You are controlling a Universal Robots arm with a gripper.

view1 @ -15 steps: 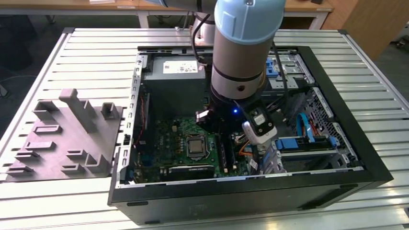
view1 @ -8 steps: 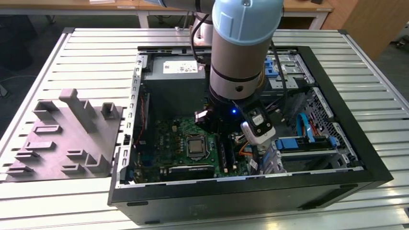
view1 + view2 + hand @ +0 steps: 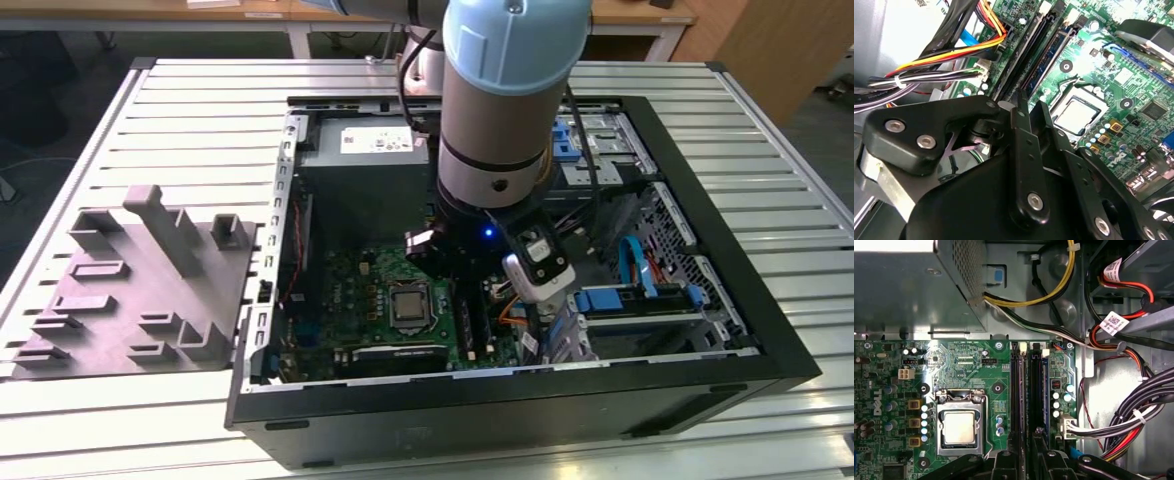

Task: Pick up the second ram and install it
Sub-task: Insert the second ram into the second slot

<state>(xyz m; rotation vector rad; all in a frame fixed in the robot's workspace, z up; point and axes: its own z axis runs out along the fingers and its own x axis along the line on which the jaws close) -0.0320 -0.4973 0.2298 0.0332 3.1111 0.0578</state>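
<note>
Down inside the open computer case point(image 3: 507, 425), the gripper point(image 3: 1021, 102) hangs low over the motherboard point(image 3: 969, 365), carried by the arm point(image 3: 507, 100), which stands nearly upright in the exterior view. Its dark linkages crowd the near part of both wrist views. It stands part open, but whether it has a grip on anything, I cannot tell.

Straight out from the gripper's tip runs a long, thin stick standing on edge in a memory slot, with a bluish side face showing. I take this for the second ram point(image 3: 1038, 390), seen also in the second wrist view point(image 3: 1046, 55). The tip sits at or just over the stick's middle, and whether the two touch is hidden by the gripper's own body. The stick's long axis leads directly away from the gripper on both sides, so the gripper is over its middle, not at one end of it.

Just beside it, on the side toward the CPU socket point(image 3: 960, 426), a second dark line point(image 3: 1016, 390) runs parallel. I cannot tell whether that is an empty slot or another stick seen edge-on.

On the ram's other side, near the board's edge, bundles of cables point(image 3: 1149, 405) lie close to the slots but clear of them.
</note>
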